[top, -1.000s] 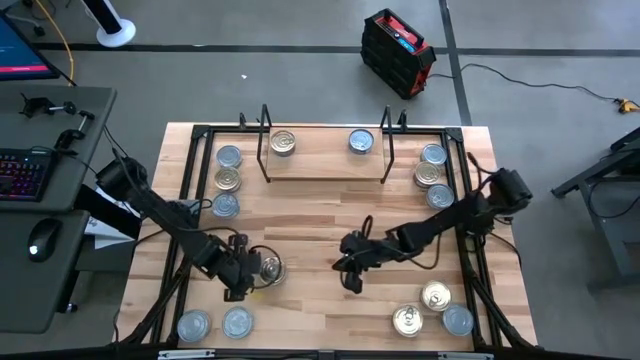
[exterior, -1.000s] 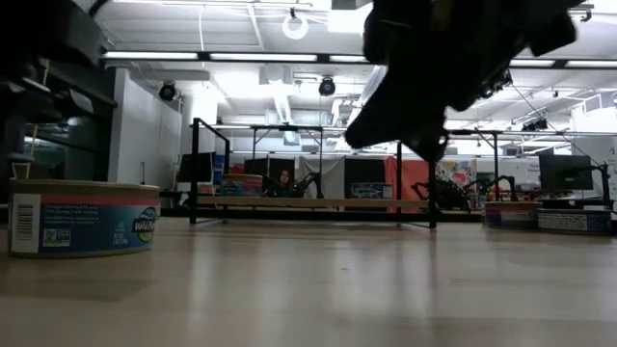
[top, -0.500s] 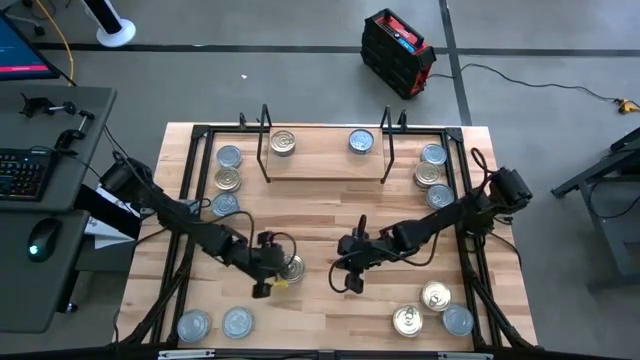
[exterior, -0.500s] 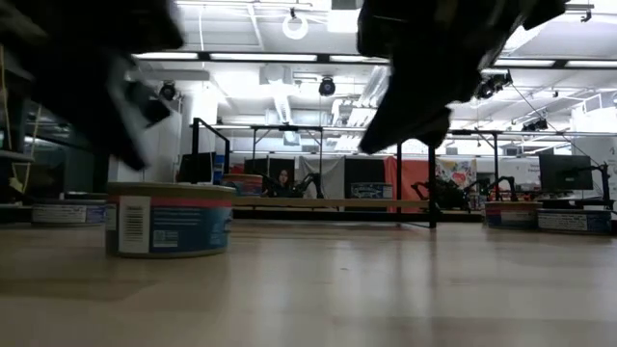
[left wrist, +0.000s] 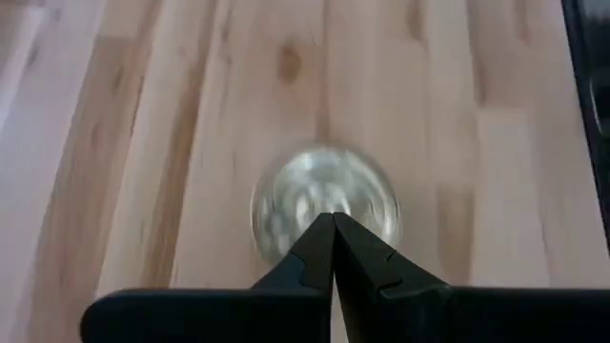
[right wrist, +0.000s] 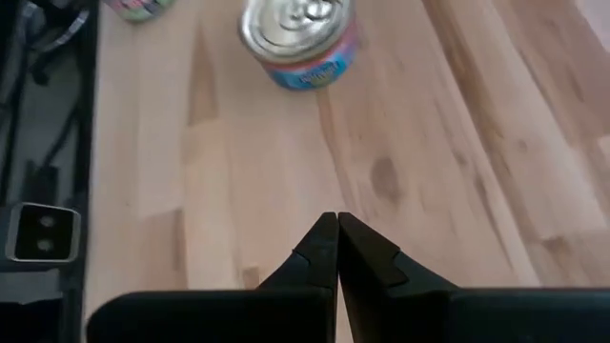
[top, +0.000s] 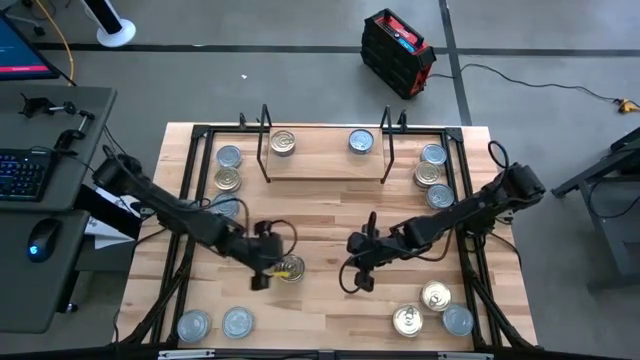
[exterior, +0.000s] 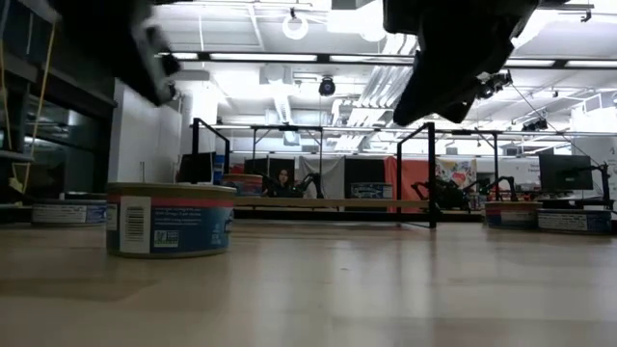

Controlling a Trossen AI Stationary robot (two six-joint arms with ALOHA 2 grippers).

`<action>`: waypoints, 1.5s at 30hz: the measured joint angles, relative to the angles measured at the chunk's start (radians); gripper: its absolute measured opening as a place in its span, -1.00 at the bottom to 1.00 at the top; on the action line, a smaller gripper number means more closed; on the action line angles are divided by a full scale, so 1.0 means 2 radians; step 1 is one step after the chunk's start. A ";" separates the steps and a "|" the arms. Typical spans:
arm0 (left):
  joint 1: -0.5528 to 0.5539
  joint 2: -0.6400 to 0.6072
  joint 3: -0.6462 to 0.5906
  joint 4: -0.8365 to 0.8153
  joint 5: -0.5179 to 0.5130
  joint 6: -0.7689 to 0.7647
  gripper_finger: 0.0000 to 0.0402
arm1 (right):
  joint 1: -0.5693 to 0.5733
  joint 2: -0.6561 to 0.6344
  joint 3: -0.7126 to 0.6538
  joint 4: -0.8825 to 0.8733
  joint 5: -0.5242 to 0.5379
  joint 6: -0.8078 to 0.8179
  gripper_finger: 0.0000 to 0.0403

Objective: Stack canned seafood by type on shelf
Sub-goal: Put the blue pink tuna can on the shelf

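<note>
left tool (top: 262,277) now shifted right, closed and empty, tin (top: 291,268) just beside it, right tool (top: 359,282) closed, empty

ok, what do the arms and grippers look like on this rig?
Two dark, slim, multi-jointed arms, matte black throughout, each with thin black cable looping near the wrist. The left gripper and right gripper look alike: two black fingers tapering to pointed tips, with small stepped notches on their outer edges, mounted on a wide flat black crossbar. A yellow mark is visible on the left gripper.

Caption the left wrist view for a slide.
Left hand, shut and empty, hovers over a silver tin standing on the wooden tabletop.
</note>
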 joint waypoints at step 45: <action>0.042 0.116 0.015 0.183 0.016 0.082 -1.00 | -0.008 0.087 0.000 0.010 -0.009 -0.033 -1.00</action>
